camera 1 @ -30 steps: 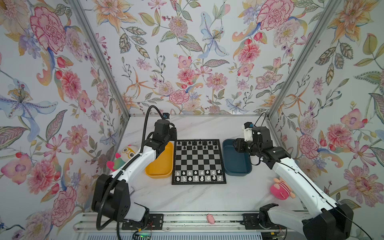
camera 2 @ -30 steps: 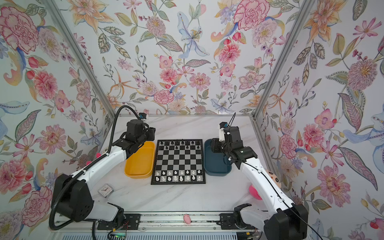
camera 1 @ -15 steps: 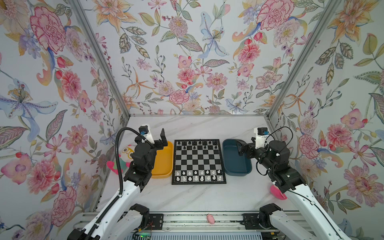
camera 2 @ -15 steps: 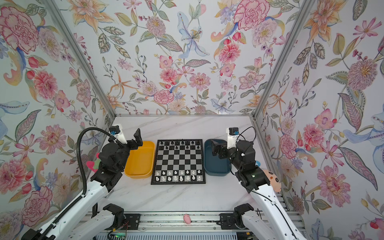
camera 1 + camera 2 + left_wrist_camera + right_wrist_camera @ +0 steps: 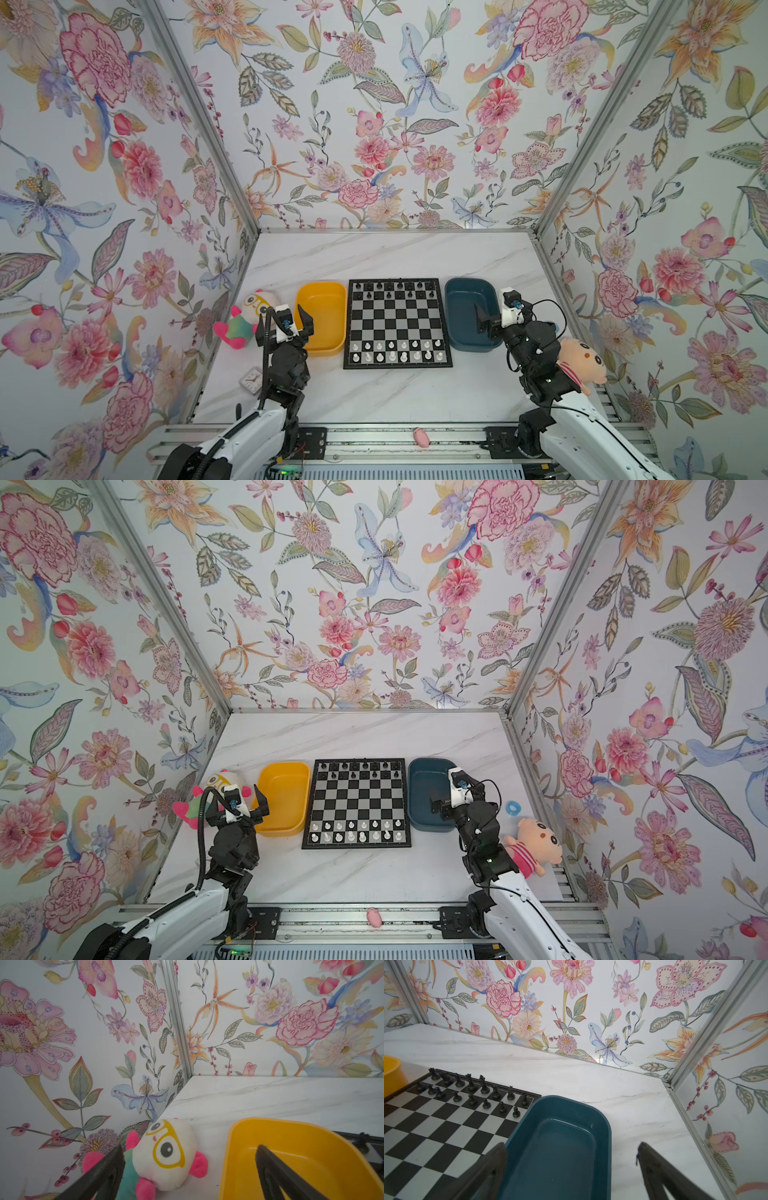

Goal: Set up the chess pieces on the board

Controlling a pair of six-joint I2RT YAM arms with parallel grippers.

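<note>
The board [image 5: 397, 324] [image 5: 357, 802] lies flat mid-table. Black chess pieces [image 5: 395, 289] [image 5: 471, 1088] fill its two far rows, and white chess pieces [image 5: 395, 351] [image 5: 357, 830] fill its two near rows. My left gripper [image 5: 283, 318] [image 5: 190, 1147] hangs open and empty beside the near left corner of the yellow tray [image 5: 320, 286]. My right gripper [image 5: 500, 309] [image 5: 571, 1144] is open and empty over the near right edge of the dark blue tray [image 5: 467, 316]. Both trays look empty.
A white and pink plush [image 5: 245, 316] lies left of the yellow tray by the wall. A peach plush [image 5: 579, 361] sits to the right of my right arm. A small clock [image 5: 251, 379], a blue ring [image 5: 514, 808] and a pink scrap [image 5: 421, 437] lie nearby.
Both arms have drawn back from the far ends of the trays toward the near side. Both sets of jaws have spread wide.
</note>
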